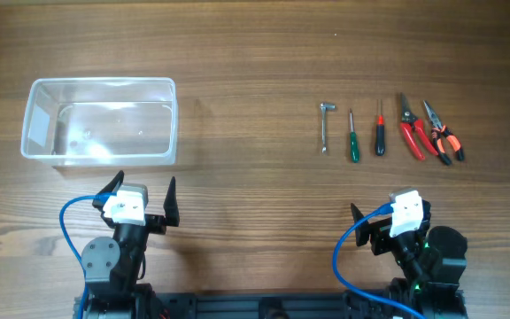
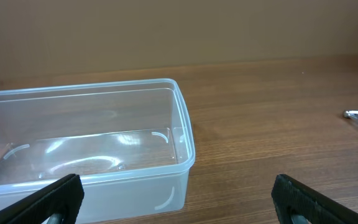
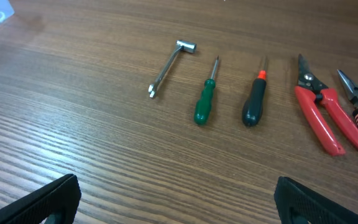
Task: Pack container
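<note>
The clear plastic container [image 1: 100, 120] lies empty at the far left of the table; it also shows in the left wrist view [image 2: 86, 143]. A row of tools lies at the right: a metal L-wrench [image 1: 326, 124], a green screwdriver [image 1: 352, 137], a black screwdriver [image 1: 380, 131], red-handled pliers [image 1: 411, 128] and orange-black pliers [image 1: 444, 135]. They also show in the right wrist view, the L-wrench [image 3: 169, 62] to the left of the green screwdriver [image 3: 206, 93]. My left gripper [image 1: 142, 197] is open and empty in front of the container. My right gripper [image 1: 388, 217] is open and empty in front of the tools.
The wooden table [image 1: 255, 186] carries everything. The arm bases stand at the near edge, each with a blue cable [image 1: 69, 221].
</note>
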Robot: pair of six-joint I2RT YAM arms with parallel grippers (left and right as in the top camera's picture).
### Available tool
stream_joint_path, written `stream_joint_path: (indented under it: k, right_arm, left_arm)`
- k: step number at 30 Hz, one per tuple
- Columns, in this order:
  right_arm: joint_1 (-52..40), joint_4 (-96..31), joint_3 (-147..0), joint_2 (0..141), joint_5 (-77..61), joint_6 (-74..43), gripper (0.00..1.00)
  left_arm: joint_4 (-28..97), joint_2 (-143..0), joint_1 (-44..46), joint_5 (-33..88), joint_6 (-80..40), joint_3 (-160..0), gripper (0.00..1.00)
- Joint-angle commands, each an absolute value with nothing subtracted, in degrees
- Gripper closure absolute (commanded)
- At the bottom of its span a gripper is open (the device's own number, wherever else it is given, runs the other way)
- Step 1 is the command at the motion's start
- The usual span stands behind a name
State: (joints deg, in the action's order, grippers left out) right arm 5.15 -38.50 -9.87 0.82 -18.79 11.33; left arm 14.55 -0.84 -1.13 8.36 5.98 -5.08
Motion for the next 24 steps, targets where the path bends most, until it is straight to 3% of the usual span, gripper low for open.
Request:
stream_joint_path:
  k: [1,12,20,24]
  right_arm:
    - [5.43,-38.37,-9.72,0.32,-17.98,10.46,0.0]
    - [5.43,-36.12,-9.72,0.32,-18.13,9.39,0.0]
    - [5.43,-29.54,-9.72,0.32,-24.12,-18.74,0.0]
    - [5.43,-29.06,-9.72,0.32,-22.98,-31.75,0.0]
  left_arm:
    - [14.31,-0.38,-0.84,8.03,7.09,-4.49,0.0]
    - [14.31,-0.38,-0.84,8.03,7.09,-4.49,0.0]
    - [14.37,-0.38,-0.84,10.09,6.96,-4.49,0.0]
    - [13.91,-0.43,-0.84,14.17,-0.12,-4.49,0.0]
